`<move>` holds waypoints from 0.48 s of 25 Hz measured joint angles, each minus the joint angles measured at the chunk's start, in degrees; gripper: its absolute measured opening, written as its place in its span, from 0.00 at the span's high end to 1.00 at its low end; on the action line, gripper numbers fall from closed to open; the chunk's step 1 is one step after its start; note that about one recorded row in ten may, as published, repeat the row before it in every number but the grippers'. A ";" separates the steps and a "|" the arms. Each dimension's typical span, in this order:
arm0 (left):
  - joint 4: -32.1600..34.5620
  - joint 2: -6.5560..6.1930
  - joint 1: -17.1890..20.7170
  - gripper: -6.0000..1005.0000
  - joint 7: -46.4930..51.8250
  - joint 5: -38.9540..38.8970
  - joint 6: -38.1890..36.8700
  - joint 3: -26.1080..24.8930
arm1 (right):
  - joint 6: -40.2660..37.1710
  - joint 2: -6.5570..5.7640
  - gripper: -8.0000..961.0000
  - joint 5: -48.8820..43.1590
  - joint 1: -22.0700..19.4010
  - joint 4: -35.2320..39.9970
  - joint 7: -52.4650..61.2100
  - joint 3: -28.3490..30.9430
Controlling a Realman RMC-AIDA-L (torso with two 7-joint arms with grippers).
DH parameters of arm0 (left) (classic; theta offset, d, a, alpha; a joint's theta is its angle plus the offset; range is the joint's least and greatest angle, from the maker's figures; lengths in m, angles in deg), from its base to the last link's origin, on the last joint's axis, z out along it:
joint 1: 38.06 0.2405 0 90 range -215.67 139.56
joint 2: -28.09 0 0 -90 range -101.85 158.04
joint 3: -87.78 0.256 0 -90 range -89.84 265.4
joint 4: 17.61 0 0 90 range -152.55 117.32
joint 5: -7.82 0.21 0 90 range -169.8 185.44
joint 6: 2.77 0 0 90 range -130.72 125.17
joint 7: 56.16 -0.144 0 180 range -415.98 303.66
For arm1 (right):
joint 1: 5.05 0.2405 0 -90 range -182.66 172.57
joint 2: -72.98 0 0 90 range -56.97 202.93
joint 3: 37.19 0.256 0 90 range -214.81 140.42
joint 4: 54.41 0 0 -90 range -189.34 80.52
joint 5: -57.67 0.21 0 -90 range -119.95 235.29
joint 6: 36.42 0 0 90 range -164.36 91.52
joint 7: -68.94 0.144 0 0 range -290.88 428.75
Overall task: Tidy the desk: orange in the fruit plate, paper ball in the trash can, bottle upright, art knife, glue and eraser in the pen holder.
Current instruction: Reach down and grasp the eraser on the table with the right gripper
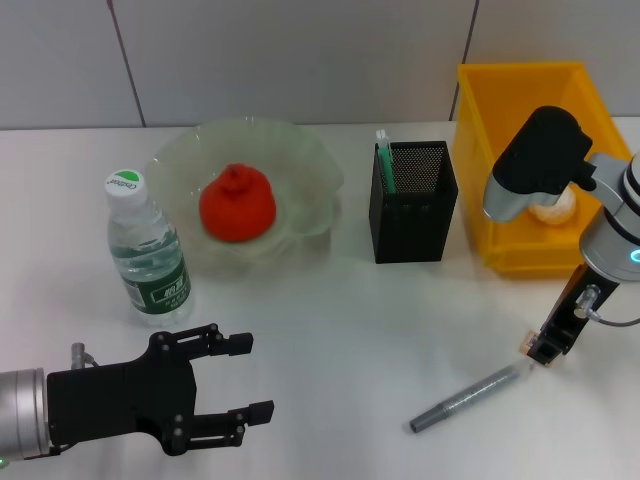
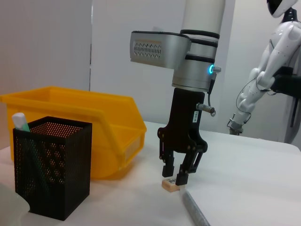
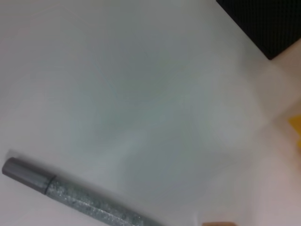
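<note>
My right gripper (image 1: 545,352) points down at the table right of centre, its fingers drawn close on a small tan eraser (image 1: 523,345) that rests on the table. The left wrist view shows this gripper (image 2: 175,177) and the eraser (image 2: 170,185). A grey glitter art knife (image 1: 465,398) lies just beside them, and shows in the right wrist view (image 3: 89,200). The black mesh pen holder (image 1: 412,200) holds a green glue stick (image 1: 384,160). The orange (image 1: 237,205) lies in the glass fruit plate (image 1: 310,165). The bottle (image 1: 145,250) stands upright. My left gripper (image 1: 245,385) is open at the front left.
A yellow bin (image 1: 520,95) stands at the back right, behind my right arm, with a pale paper ball (image 1: 553,208) in it. The pen holder stands between the plate and the bin. A white robot figure (image 2: 270,66) shows far off in the left wrist view.
</note>
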 joint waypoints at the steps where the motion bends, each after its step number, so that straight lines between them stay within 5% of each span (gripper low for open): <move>1: 0.00 0.00 0.00 0.22 0.01 0.00 0.00 0.00 | 0.00 0.00 0.60 0.00 0.00 0.00 0.00 0.00; 12: 0.00 0.00 0.00 0.22 -0.01 0.00 -0.26 -0.11 | 0.71 0.03 0.64 0.54 0.01 -0.74 0.01 0.01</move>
